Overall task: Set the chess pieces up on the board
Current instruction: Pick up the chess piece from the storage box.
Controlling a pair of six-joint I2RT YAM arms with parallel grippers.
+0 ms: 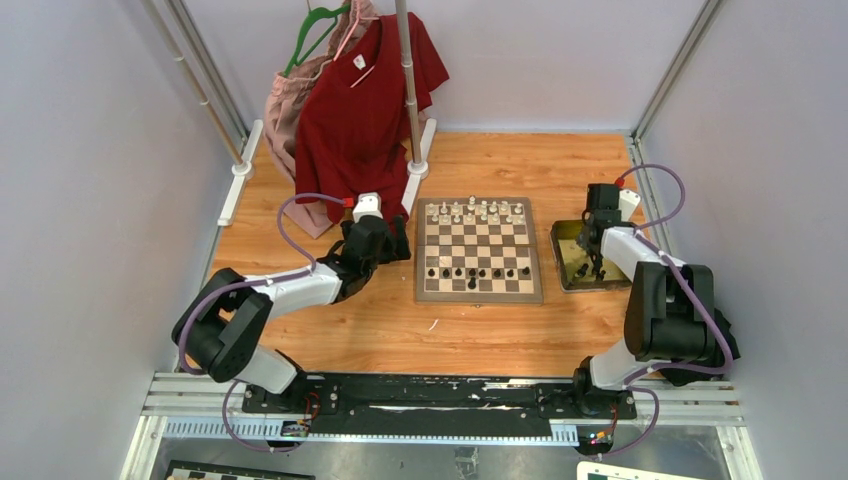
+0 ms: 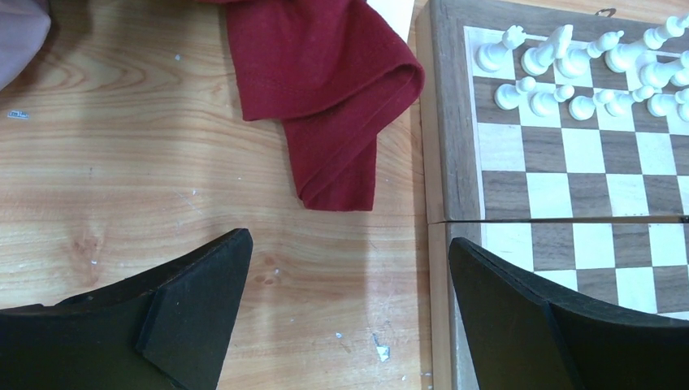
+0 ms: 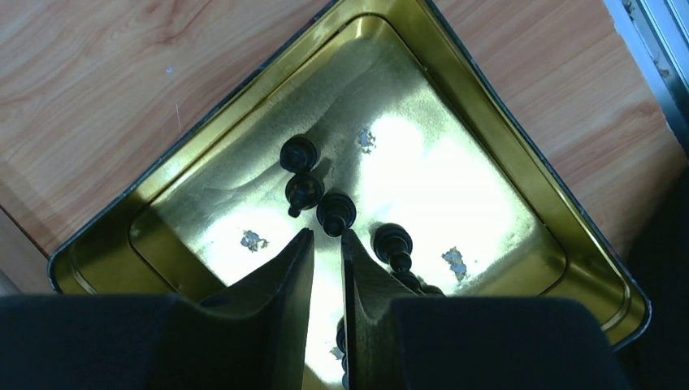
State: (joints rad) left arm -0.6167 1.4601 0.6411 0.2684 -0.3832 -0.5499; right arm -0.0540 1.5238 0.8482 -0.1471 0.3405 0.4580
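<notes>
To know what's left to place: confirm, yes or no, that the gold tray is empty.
No: several black chess pieces stand or lie on the floor of the gold tray.

- You're looking at a table of light wood, smooth with a faint sheen.
- Your board: matt wood, with dark and cream squares.
- White chess pieces: glossy, plastic-looking.
- Black chess pieces: glossy.
- Tray: shiny gold metal with scuffed patches.
- Shirt: matt red cloth.
</notes>
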